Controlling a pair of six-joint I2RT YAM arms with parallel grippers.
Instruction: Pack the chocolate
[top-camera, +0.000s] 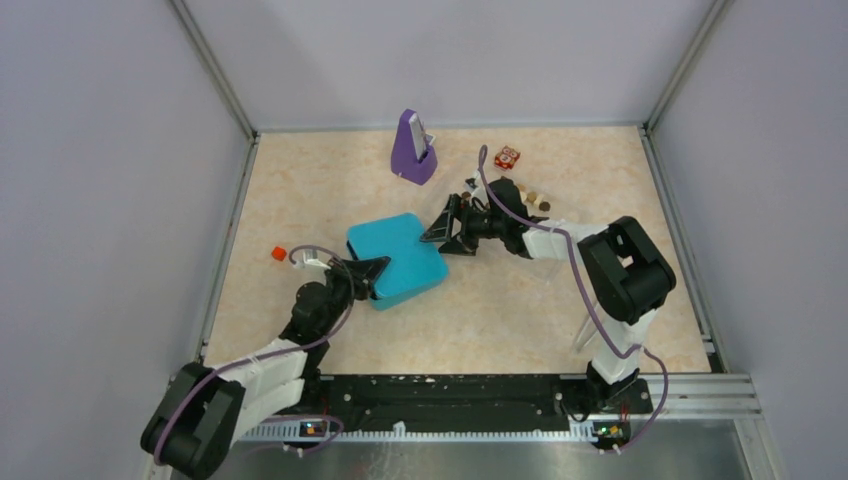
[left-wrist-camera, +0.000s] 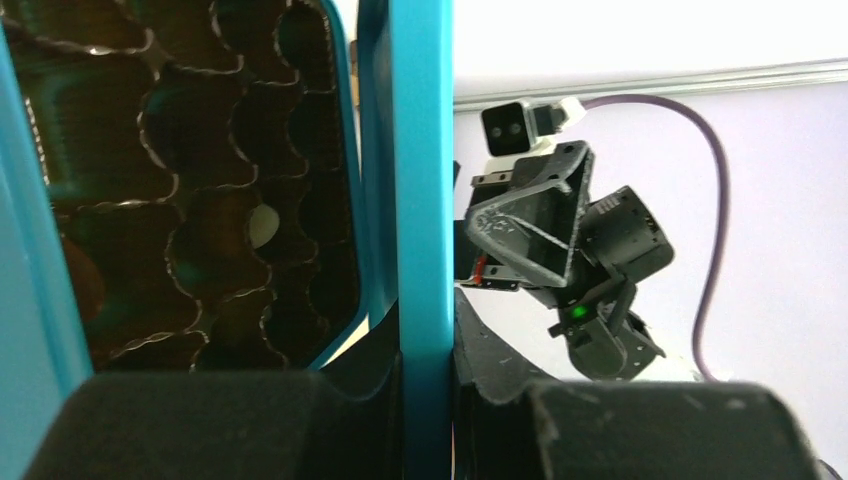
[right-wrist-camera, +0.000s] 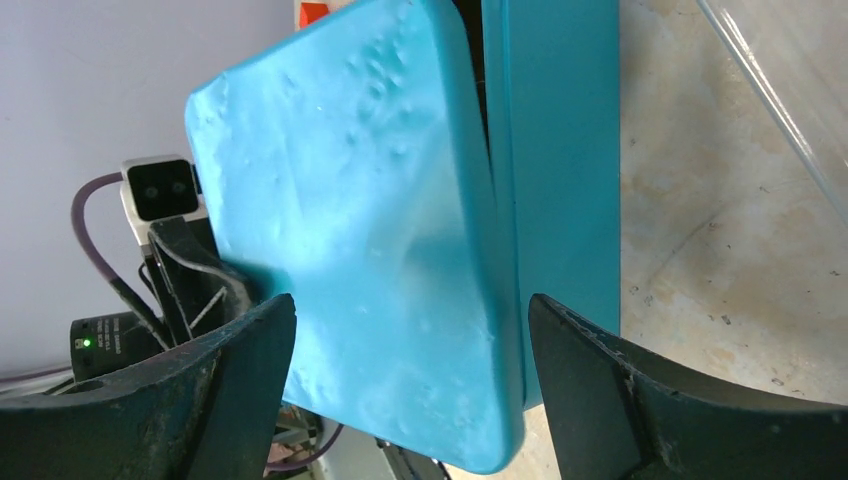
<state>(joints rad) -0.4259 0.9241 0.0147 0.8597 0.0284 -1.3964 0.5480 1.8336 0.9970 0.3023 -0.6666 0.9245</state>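
Clamping the teal box's lid by its near-left edge, the left pincer (top-camera: 374, 274) could have tilted it if the right pincer (top-camera: 446, 224), open astride the lid (right-wrist-camera: 380, 220), shoved; the chocolate (top-camera: 537, 201) lay loose far-right on the tabletop (top-camera: 520, 300).

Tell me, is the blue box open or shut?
Partly open: a gap shows under the lid, and the left wrist camera sees the tray inside.
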